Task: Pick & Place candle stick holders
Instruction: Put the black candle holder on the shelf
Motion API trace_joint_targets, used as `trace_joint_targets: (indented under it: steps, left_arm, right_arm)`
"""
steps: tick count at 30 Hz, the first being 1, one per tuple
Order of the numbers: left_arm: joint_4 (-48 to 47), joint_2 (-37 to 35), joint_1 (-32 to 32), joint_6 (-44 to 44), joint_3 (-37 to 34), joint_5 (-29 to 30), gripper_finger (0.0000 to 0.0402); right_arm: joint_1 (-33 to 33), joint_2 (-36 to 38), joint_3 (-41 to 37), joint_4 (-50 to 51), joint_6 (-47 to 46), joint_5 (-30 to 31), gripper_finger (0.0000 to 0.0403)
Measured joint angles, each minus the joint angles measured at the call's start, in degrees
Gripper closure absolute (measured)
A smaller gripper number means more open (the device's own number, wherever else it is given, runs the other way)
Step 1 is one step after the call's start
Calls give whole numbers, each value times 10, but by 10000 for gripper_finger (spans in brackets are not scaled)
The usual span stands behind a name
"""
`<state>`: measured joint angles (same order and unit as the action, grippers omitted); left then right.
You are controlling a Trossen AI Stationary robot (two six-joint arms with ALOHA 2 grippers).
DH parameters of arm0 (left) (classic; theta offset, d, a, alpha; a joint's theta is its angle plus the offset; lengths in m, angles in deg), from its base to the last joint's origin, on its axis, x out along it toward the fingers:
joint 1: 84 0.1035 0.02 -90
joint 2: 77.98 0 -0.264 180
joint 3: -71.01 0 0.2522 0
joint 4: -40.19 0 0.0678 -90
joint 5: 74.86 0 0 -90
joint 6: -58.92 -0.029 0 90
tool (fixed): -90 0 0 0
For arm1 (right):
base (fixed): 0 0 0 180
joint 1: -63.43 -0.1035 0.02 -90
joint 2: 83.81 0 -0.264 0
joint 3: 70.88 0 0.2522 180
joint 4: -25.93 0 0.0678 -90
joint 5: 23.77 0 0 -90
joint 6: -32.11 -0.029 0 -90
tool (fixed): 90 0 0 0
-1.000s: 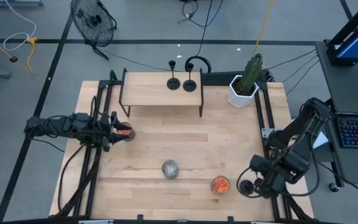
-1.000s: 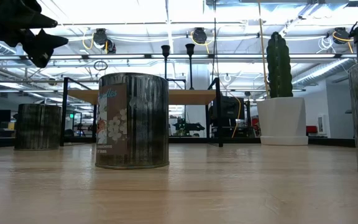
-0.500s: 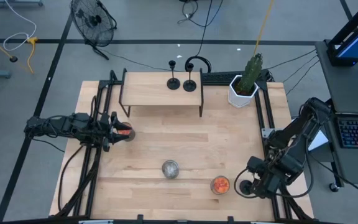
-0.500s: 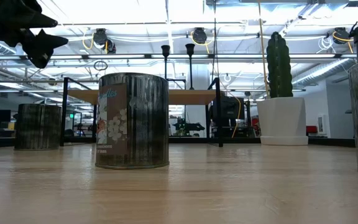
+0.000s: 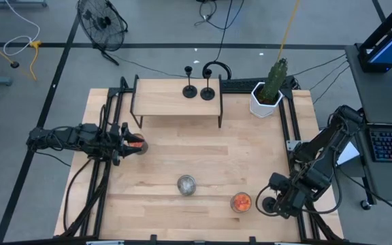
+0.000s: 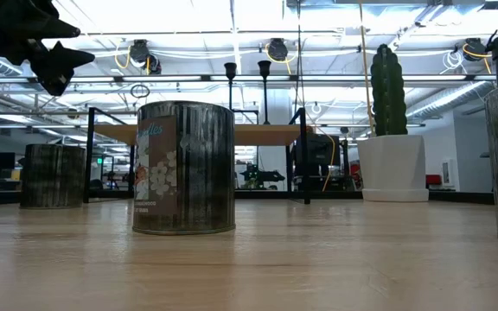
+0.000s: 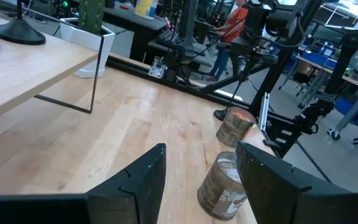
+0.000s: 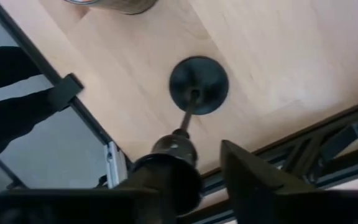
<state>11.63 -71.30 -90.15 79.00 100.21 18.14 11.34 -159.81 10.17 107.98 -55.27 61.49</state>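
One candle stick holder (image 8: 199,86) stands upright on its round base near the table's near right corner. My right gripper (image 8: 197,158) points down over it, open, with the holder's cup top (image 8: 173,148) between the fingers. Two more candle stick holders (image 5: 190,90) (image 5: 209,93) stand on the raised wooden shelf (image 5: 169,99) at the back. My left gripper (image 7: 197,174) hovers open and empty at the table's left edge, above an orange-filled jar (image 5: 137,143). My right gripper comes at the holder from above, fingers pointing down along its stem. The cup top (image 8: 178,144) lies up against one finger (image 8: 160,177), and I cannot tell whether they touch. The other finger (image 8: 247,171) stands a little apart from the cup. The base rests on the table.
A silver can (image 5: 186,184) stands near the table's middle front, and a second orange-filled jar (image 5: 241,201) is just left of my right gripper. A potted cactus (image 5: 269,92) stands at the back right. The table's metal edge rail (image 8: 328,143) runs close by the holder.
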Motion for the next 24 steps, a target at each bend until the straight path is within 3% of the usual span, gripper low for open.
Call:
trace_joint_targets:
  steps: [5,14,24]
  left_arm:
    - [0,0,0,0,0,0,201]
    - [0,0,0,2,0,0,201]
    - [0,0,0,0,0,1,201]
  right_arm:
    - [0,-1,-1,0,11,0,386]
    - [23,20,-2,5,18,-20,388]
    - [102,66,-5,15,73,-46,388]
